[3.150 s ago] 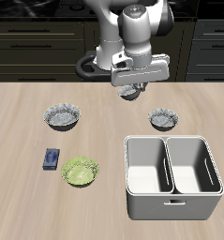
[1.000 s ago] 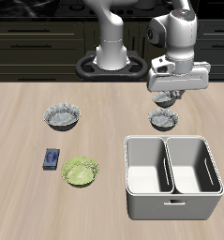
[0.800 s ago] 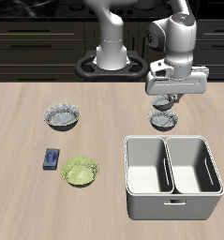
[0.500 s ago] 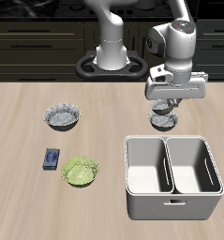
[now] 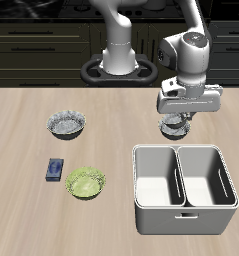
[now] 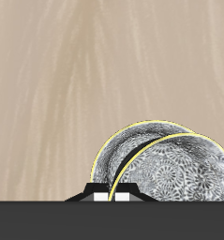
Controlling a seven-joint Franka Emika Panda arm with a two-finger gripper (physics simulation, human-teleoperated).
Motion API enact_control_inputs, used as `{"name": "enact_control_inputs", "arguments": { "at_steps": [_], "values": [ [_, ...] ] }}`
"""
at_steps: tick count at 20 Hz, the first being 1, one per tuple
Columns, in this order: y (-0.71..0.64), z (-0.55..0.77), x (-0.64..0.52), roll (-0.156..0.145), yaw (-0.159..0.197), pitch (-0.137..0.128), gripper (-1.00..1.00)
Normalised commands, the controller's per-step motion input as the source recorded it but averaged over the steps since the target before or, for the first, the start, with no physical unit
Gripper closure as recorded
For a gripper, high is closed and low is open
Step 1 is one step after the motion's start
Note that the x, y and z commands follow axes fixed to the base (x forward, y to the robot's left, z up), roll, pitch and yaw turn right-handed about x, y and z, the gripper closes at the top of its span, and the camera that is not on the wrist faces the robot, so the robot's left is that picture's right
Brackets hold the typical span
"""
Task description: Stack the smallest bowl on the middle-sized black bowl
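Observation:
My gripper (image 5: 177, 119) is low over the middle-sized black bowl (image 5: 174, 129), which stands on the table just behind the white caddy. The gripper is shut on the rim of the smallest bowl (image 6: 174, 174), held right over the middle-sized bowl (image 6: 116, 156). In the wrist view the two speckled insides overlap, with the fingertips (image 6: 99, 197) pinching the small bowl's edge. I cannot tell whether the two bowls touch. In the exterior view the hand hides only a little of the smallest bowl.
The largest dark bowl (image 5: 66, 123) stands across the table. A yellow-green bowl (image 5: 86, 182) and a small blue object (image 5: 55, 170) lie nearer the front edge. A white two-compartment caddy (image 5: 178, 180) stands just in front of the bowls.
My gripper carried the smallest bowl from the table's back middle over to the middle-sized bowl and then came down a little toward it during the last second.

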Motion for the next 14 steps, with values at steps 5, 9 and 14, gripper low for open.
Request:
{"name": "enact_control_inputs", "arguments": {
  "at_steps": [5,9,14],
  "values": [
    [-0.01,-0.16,0.08,0.004,-0.011,0.024,1.00],
    [0.06,-0.27,-0.03,0.000,0.002,0.038,1.00],
    [0.02,-0.08,-0.04,0.003,-0.020,0.036,-1.00]
  ]
}}
